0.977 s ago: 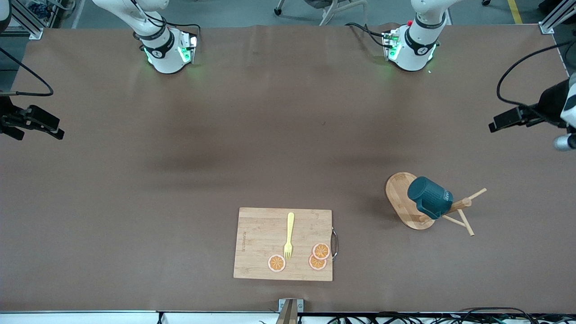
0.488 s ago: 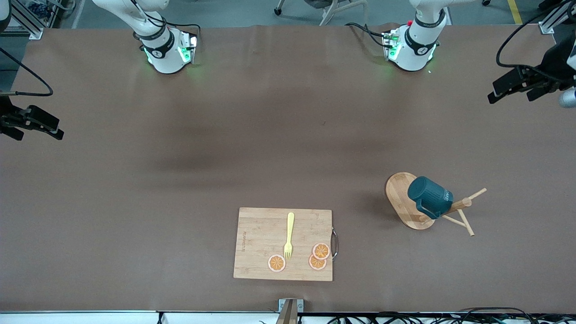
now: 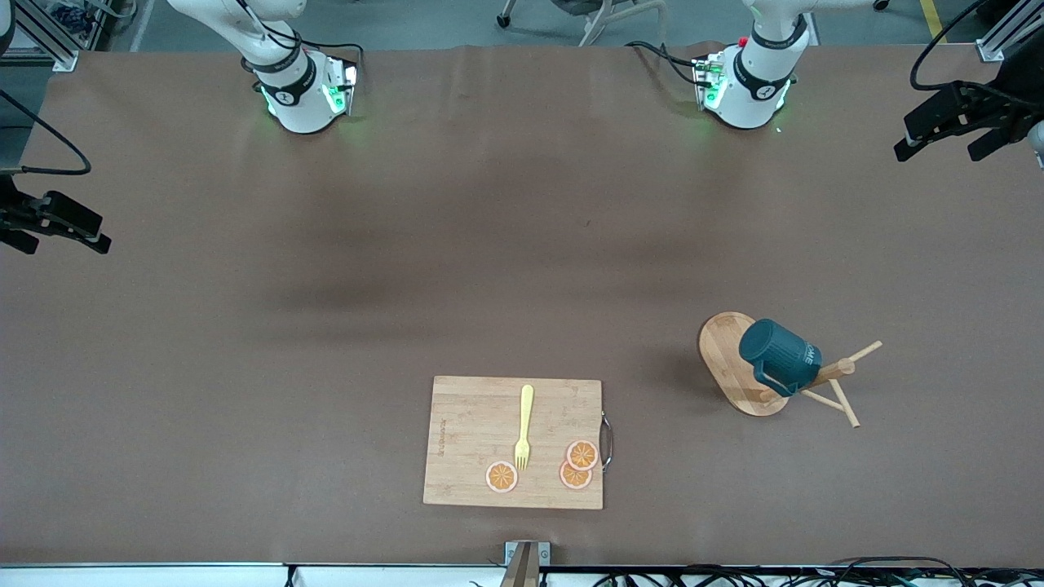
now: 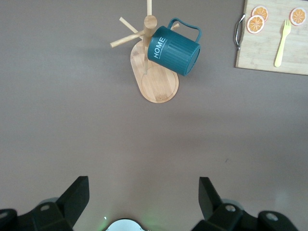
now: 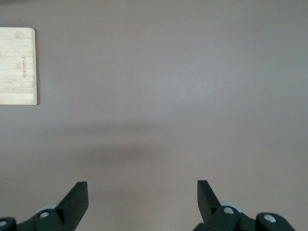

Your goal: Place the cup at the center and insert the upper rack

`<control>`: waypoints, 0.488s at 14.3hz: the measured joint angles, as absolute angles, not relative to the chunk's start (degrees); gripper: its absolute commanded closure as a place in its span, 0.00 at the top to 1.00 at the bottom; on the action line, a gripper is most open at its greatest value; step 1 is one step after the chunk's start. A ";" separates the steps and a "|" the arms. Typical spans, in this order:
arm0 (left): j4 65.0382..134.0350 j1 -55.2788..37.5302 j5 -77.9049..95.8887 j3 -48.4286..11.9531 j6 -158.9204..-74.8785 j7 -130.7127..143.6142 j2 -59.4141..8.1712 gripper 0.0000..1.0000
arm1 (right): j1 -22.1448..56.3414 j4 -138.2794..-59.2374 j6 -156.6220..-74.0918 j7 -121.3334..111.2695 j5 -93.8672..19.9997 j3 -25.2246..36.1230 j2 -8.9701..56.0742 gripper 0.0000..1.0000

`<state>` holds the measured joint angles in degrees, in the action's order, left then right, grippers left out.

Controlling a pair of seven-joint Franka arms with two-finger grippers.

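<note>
Both arms cut off by frame edges in front view, gripper ends and arm bases show. Cup (image 3: 779, 356) hides part of the rack (image 3: 734, 367) post; cup inside not visible. Cutting board (image 5: 18, 66) cropped at upper left edge of right wrist view. Board engraving unreadable.

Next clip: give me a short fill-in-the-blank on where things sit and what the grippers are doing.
1. The cup hangs on the ____.
2. The fork lies on the ____.
3. Both the left gripper and the right gripper are ____.
4. The board holds ____ orange slices.

Missing: rack; board; open; three
</note>
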<state>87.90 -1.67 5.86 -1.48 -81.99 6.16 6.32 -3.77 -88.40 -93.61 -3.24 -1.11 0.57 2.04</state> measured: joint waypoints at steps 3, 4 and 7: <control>87.98 -1.73 5.86 -1.32 -83.27 5.51 6.32 1.00 | -4.06 -88.40 -93.57 -3.26 -1.11 0.66 2.04 1.00; 88.03 -1.73 5.86 -1.27 -84.08 5.23 6.32 1.00 | -4.06 -88.40 -93.57 -3.27 -1.11 0.64 2.04 1.00; 88.26 -1.73 5.77 -1.23 -86.64 4.73 6.31 1.00 | -4.05 -88.40 -93.43 -3.31 -1.12 0.41 2.04 1.00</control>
<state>88.26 -1.73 5.77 -1.23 -86.64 4.73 6.31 -4.05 -88.40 -93.43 -3.31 -1.12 0.41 2.04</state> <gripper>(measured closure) 0.000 0.000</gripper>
